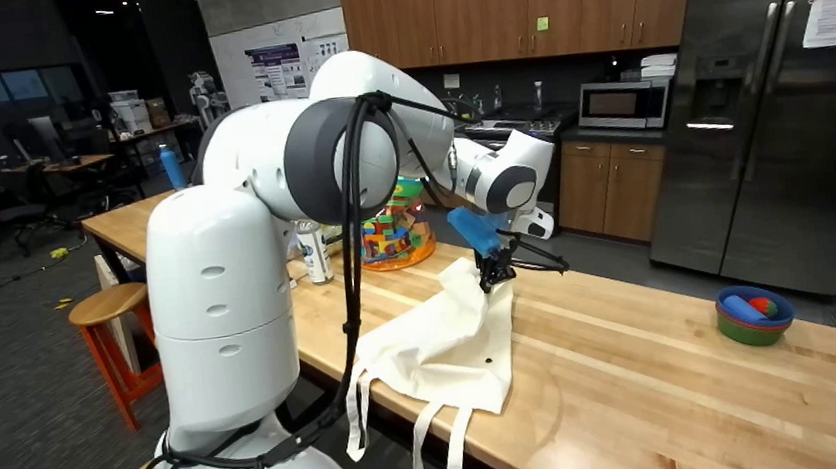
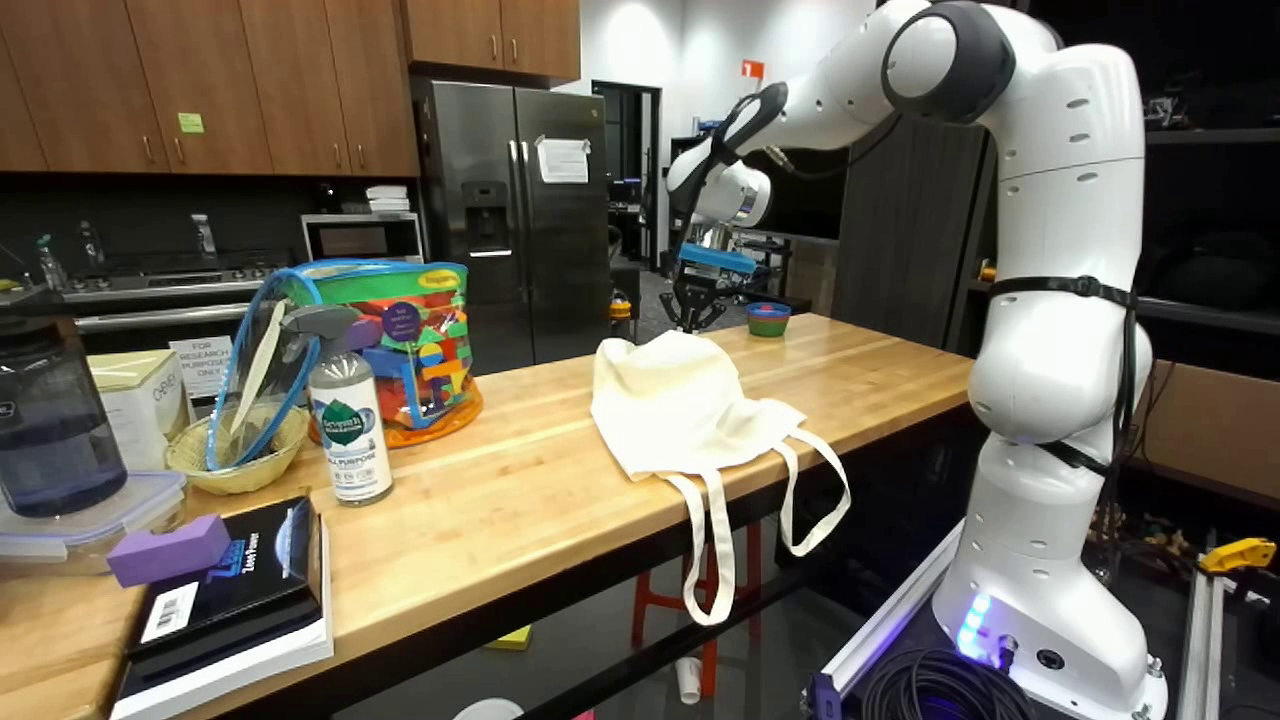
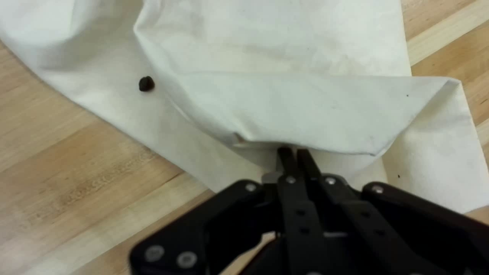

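Note:
A cream cloth tote bag [image 1: 438,349] lies crumpled on the wooden table [image 1: 634,367], its two straps hanging over the edge. In an exterior view, the bag [image 2: 680,400] bulges up beside my gripper [image 2: 688,325]. Seen from the wrist, my gripper [image 3: 295,151] is shut, fingers almost together and pointing down into the cloth. Its tips go out of sight under the edge of a raised flap [image 3: 305,110] of the bag. Some cloth is pinched between them. A small dark spot [image 3: 146,84] shows on the fabric left of the flap.
Stacked bowls [image 1: 754,316] with a blue item and a red item inside stand at the table's far end. A clear bag of toy blocks [image 2: 430,360], a spray bottle [image 2: 350,430], a wicker basket [image 2: 240,475] and books [image 2: 230,610] occupy the opposite end.

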Tool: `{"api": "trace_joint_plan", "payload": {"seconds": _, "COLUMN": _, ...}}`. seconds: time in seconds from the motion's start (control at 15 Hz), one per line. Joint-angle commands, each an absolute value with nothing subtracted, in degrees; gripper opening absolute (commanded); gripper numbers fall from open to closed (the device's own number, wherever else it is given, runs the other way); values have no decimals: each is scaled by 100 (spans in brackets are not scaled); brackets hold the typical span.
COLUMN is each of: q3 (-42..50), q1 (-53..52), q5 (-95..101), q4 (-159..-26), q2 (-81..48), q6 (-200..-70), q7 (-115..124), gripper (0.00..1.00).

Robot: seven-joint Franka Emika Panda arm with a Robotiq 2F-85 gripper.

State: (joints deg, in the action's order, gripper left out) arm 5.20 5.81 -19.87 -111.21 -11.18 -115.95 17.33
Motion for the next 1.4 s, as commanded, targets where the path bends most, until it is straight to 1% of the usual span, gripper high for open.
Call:
{"api": "trace_joint_plan", "payload": {"seconds": 0.0, "q3": 532, "q1": 574, "q5": -1986, "q4": -11110, "q2": -1120, "q6": -11580, "q7": 1732, "gripper": 5}}
{"api": "trace_joint_plan", "payload": {"seconds": 0.73, "q3": 532, "q1": 574, "q5": -1986, "q4": -11110, "q2": -1120, "q6": -11580, "q7": 1732, "gripper": 5}}
{"api": "trace_joint_plan", "payload": {"seconds": 0.8, "q3": 532, "q1": 574, "q5": -1986, "q4": -11110, "q2": -1120, "q6": -11580, "q7": 1732, "gripper": 1}}
{"api": "trace_joint_plan", "payload": {"seconds": 1.33, "q3": 663, "q1": 698, "q5": -1975, "q4": -9363, "q2": -2132, "q6": -11390, "q7": 2324, "gripper": 1}}
